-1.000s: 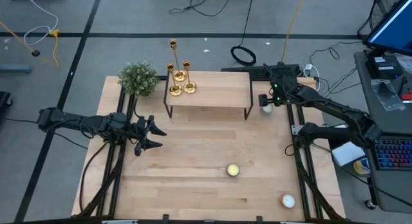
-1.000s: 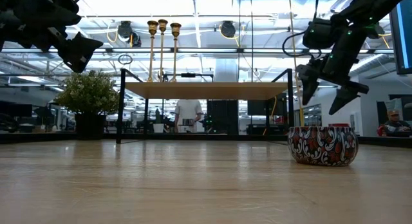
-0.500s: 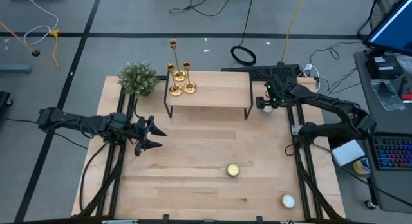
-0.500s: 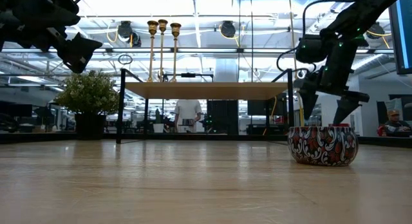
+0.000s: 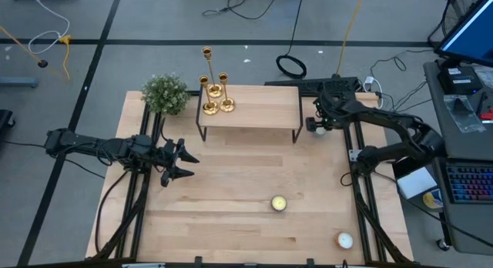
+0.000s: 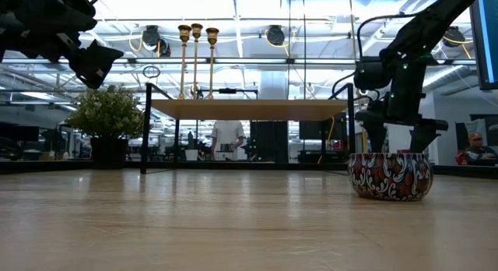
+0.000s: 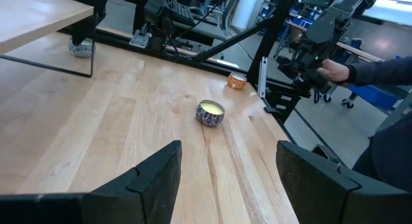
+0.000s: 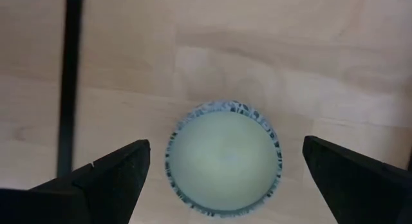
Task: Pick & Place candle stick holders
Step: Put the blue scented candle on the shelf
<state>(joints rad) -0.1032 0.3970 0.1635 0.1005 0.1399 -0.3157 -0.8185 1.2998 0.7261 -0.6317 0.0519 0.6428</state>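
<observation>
Three gold candle stick holders [image 5: 216, 95] stand on their round bases at the far left corner of a raised wooden shelf [image 5: 262, 106]; they also show in the low view [image 6: 196, 61]. My right gripper [image 5: 316, 123] is open and points down over a small patterned candle tin [image 8: 222, 159] on the table by the shelf's right leg. Its fingers [image 8: 116, 172] stand on either side of the tin with a gap. My left gripper [image 5: 191, 165] is open and empty above the table's left side, well short of the shelf.
A potted plant [image 5: 165, 93] stands left of the shelf. Two more candle tins sit at the near middle [image 5: 278, 203] and near right [image 5: 344, 239]. The shelf's black leg [image 8: 67, 82] is close beside my right gripper. A person's arm [image 7: 360, 69] shows beyond the table.
My right gripper has gone down toward the candle tin by the shelf's right leg and a little toward the table's left, tipping until its fingers point nearly straight down.
</observation>
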